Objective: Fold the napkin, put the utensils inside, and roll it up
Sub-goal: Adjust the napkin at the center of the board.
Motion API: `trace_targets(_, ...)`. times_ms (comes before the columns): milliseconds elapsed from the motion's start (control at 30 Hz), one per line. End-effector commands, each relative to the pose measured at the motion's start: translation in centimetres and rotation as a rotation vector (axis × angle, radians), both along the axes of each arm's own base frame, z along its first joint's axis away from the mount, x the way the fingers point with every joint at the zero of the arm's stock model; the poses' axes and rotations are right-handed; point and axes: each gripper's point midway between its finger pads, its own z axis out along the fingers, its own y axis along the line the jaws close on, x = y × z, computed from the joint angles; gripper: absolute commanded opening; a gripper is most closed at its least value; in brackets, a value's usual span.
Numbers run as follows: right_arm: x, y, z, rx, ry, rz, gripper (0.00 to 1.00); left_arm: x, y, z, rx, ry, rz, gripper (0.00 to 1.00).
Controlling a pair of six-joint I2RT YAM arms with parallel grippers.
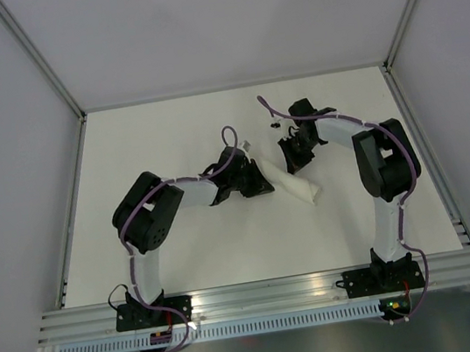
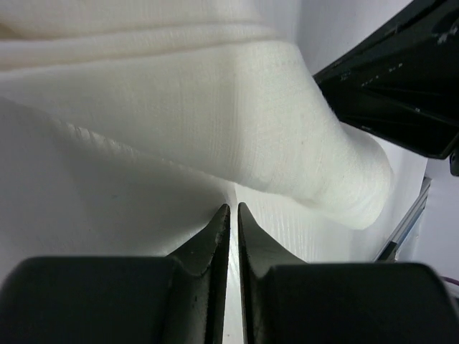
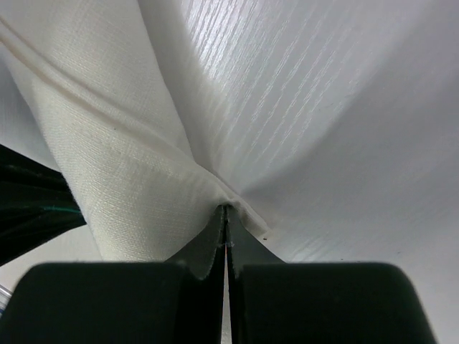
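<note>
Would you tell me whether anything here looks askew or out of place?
The napkin lies as a slanted roll, and the right gripper pinches its cloth. No utensils show; they may be rolled inside. Nothing else stands out.

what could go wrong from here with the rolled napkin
1. The right pincer is shut on only a thin fold of the napkin, right at its tips. A tug could slip it free or loosen the roll.
2. The left pincer sits very close to the right one at the same roll, so they might bump.
</note>
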Motion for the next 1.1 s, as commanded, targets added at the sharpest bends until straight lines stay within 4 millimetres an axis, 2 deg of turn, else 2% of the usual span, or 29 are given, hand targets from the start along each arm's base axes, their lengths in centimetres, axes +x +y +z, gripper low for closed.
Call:
trace_targets(0, -1.9, -0.3, 0.0, -0.005, 0.043, 0.031, 0.00, 0.9, 1.5, -0.8, 0.093, 0.001, 0.037, 0.14)
trace_targets(67, -2.5, 0.1, 0.2, -0.002, 0.052, 0.051, 0.00, 1.3, 1.7, -1.1, 0.105, 0.018, 0.040, 0.14)
trace_targets(200, -3.2, 0.7, 0.5, 0.030, 0.074, 0.076, 0.01, 2.9, 1.1, -0.3, 0.087, 0.014, 0.052, 0.14)
trace_targets(367, -4.1, 1.5, 0.5, 0.065, 0.106, 0.095, 0.00, 3.8, 0.4, 0.3, 0.077, 0.016, 0.048, 0.14)
trace_targets(600, -4.2, 2.0, 0.7, 0.080, 0.112, 0.097, 0.00, 5.2, -0.6, 1.2, 0.069, 0.009, 0.033, 0.14)
trace_targets(900, -3.8, 1.7, 0.5, 0.069, 0.103, 0.074, 0.00, 4.7, -0.5, 1.1, 0.067, 0.019, 0.030, 0.14)
trace_targets(1067, -2.5, 1.1, 2.4, 0.073, 0.044, 0.050, 0.01, 4.5, -0.3, 1.1, 0.065, 0.019, 0.025, 0.14)
